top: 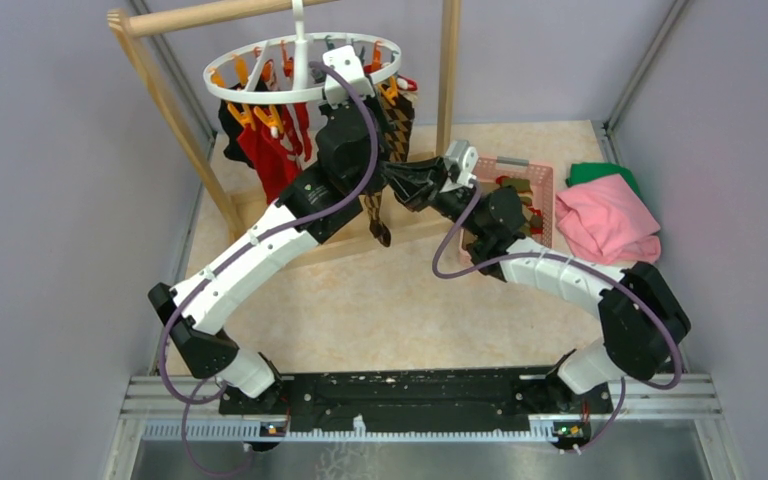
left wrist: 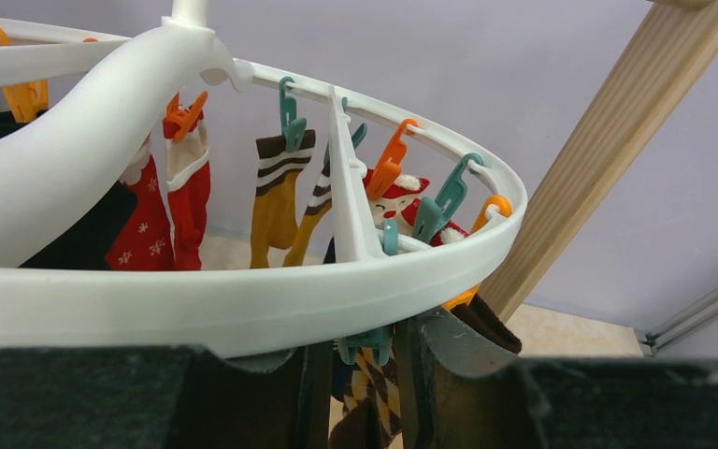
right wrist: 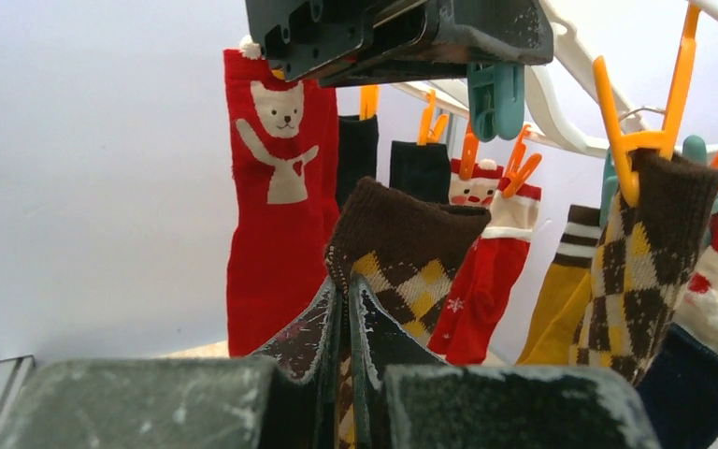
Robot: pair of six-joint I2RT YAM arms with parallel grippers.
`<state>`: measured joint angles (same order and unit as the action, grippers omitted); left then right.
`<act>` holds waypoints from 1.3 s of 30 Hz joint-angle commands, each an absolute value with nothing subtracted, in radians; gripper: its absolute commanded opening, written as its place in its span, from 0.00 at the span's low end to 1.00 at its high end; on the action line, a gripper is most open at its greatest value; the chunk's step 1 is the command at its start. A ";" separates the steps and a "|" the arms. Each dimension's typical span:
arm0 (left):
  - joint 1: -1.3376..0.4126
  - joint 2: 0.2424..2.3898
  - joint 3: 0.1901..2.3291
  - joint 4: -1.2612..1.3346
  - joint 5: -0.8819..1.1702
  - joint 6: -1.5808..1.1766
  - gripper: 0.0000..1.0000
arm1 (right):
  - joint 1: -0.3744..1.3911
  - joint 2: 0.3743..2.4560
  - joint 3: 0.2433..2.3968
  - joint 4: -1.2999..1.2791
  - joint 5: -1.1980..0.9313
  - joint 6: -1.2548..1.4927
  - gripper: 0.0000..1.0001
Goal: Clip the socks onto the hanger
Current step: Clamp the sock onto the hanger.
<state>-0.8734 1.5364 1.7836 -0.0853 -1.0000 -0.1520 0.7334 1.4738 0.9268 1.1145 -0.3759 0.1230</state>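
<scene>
Teal plastic fills the gap in my left gripper [left wrist: 363,337] in the left wrist view. The jaws stand part closed on a teal clip [left wrist: 366,344] hanging under the near rim of the hanger [left wrist: 243,304], at 12 o'clock from my fingers. The argyle sock [left wrist: 374,402] shows just below, at 6 o'clock, not yet in the clip. If my squeeze weakens, I judge the clip would snap closed on nothing.

From the right wrist, my right gripper [right wrist: 346,299] is pressed together on that sock's brown cuff. The clip hangs at 1 o'clock from the cuff, apart from it. Lift off-line and the cuff could catch by a corner only, or snag the hung argyle sock [right wrist: 640,253] at 3 o'clock. Letting go before the clip bites would drop the sock.

From the top, the hanger dangles by 1 hook from the wooden rack [top: 175,110], so a push from either arm could swing the ring away. The sock's loose foot hangs at 6 o'clock — weight that would drag on a shallow bite.
</scene>
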 commanded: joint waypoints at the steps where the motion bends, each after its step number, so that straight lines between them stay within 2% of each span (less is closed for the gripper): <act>1: -0.865 1.497 1.794 -0.088 -0.974 -0.171 0.13 | 0.722 1.495 1.023 1.093 -0.404 0.069 0.00; 39: -0.865 1.498 1.796 -0.131 -0.949 -0.219 0.12 | 0.695 1.529 1.169 0.983 -0.404 -0.058 0.00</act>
